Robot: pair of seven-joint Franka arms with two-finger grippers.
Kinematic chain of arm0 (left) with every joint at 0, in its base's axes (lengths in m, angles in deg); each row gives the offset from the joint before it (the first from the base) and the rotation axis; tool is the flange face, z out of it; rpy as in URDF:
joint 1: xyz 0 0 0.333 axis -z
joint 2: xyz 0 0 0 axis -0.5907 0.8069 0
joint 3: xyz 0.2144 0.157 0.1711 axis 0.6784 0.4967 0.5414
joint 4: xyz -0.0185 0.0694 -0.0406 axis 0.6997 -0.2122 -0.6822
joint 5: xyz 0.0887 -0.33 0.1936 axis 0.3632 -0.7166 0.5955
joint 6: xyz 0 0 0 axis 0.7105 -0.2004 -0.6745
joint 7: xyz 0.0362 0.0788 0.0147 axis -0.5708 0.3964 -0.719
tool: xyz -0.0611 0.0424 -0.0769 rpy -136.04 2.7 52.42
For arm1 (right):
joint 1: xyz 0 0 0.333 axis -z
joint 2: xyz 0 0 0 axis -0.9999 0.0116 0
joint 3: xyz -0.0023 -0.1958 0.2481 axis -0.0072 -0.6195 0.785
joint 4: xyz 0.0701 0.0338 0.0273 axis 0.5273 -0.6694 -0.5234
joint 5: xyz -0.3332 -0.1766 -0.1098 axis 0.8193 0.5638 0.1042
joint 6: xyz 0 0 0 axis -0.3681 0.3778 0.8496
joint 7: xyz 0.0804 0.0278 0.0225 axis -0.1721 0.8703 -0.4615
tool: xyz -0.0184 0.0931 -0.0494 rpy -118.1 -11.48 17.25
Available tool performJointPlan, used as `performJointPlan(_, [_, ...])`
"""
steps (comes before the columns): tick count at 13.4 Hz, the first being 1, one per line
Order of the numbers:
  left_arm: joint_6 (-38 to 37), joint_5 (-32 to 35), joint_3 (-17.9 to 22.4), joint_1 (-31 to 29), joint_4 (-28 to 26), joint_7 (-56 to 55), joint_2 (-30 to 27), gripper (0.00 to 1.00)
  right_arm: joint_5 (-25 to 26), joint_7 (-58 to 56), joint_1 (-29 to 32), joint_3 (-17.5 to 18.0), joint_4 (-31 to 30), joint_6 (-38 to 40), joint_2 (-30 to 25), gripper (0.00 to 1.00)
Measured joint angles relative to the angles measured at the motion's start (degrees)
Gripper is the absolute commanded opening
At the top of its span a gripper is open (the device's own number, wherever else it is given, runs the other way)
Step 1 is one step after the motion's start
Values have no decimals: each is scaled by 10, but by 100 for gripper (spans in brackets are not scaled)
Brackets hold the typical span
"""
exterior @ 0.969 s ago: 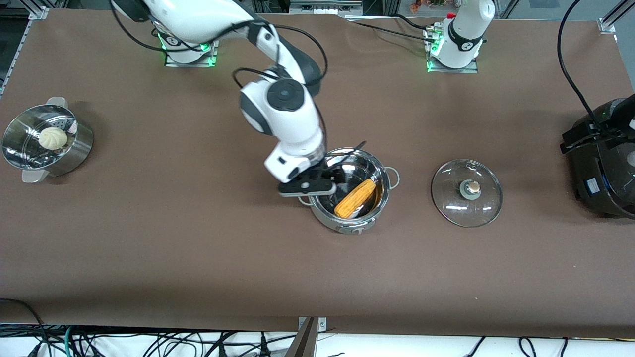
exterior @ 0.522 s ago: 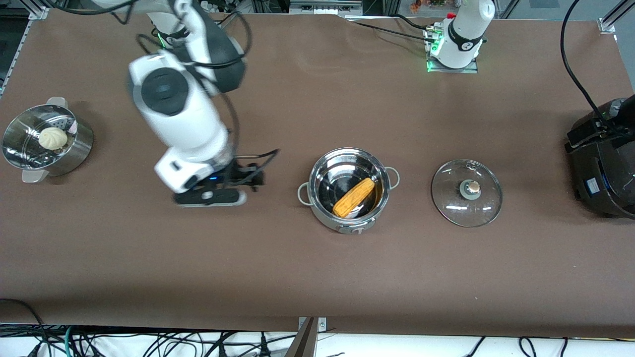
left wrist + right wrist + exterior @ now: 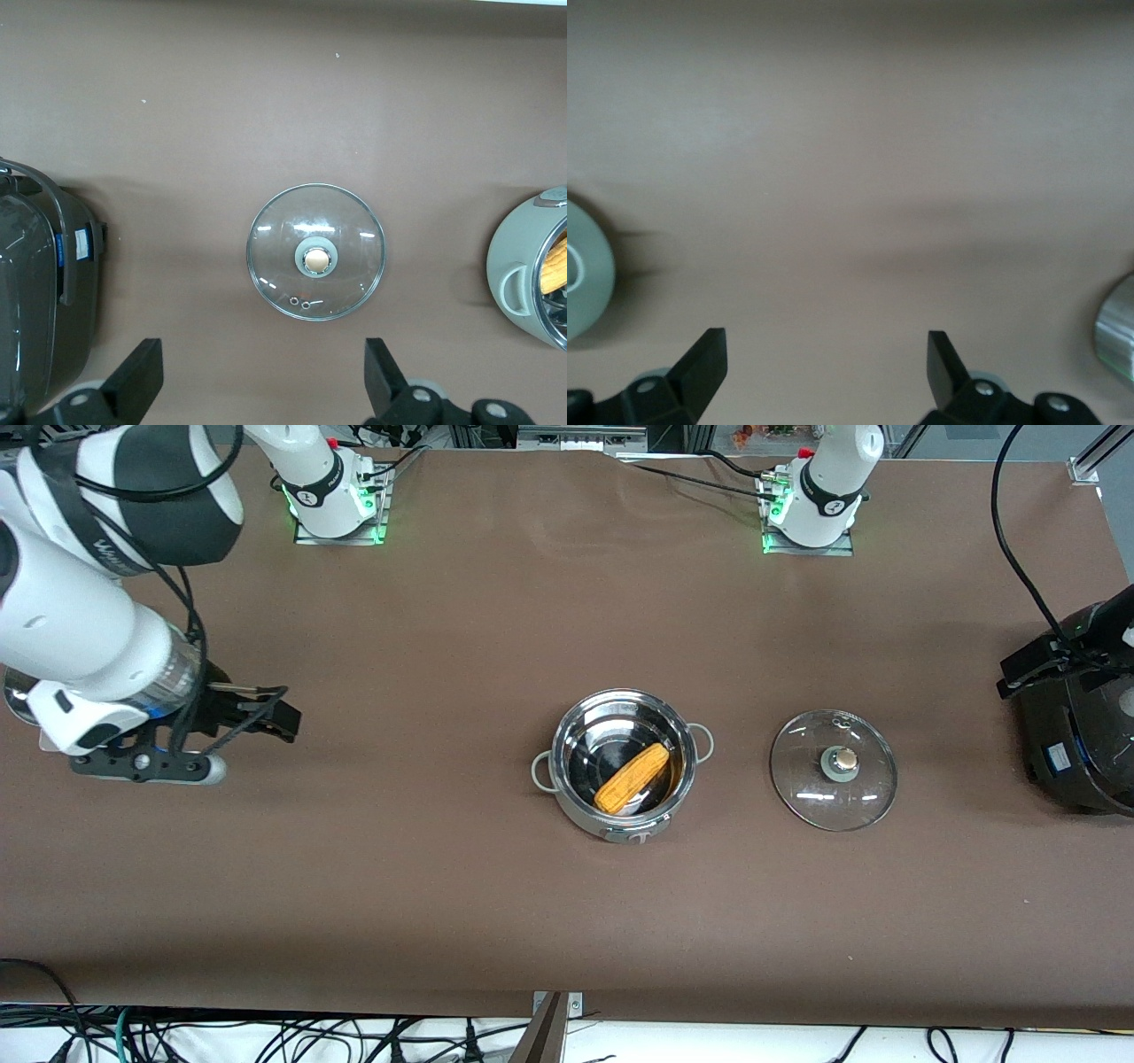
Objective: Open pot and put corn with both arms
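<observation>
Yellow-orange corn cob [image 3: 632, 779] already sits in the shiny lidless steel pot [image 3: 622, 828] — both jaws spread empty. Right gripper [image 3: 824, 367] over bare table, left gripper [image 3: 263, 376] over the glass lid [image 3: 354, 257] — just park clear.

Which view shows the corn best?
Front view: the whole corn shows, lying aslant inside the open pot. The left wrist view catches only a sliver of corn over the pot's rim at the picture's edge. The right wrist view shows no corn.
</observation>
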Motion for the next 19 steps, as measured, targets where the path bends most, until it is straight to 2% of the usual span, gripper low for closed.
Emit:
performJointPlan(2, [0, 0, -1, 0, 0, 0, 0, 100, -2, -13, 29, -4, -43, -1, -32, 100])
performJointPlan(6, [-2, 0, -1, 0, 0, -1, 0, 100, -58, -39, 102, -25, -157, -16, -116, 100])
performJointPlan(9, [-8, 0, -1, 0, 0, -1, 0, 100, -60, -41, 117, -34, -230, -35, -177, 100])
performJointPlan(13, [-41, -19, 0, -1, 1, -2, 0, 100, -60, -42, 117, -34, -294, -35, -264, 100])
performJointPlan(19, [-46, -36, 3, -4, 1, -2, 0, 100, -50, -98, 118, -48, -346, -56, -276, 100])
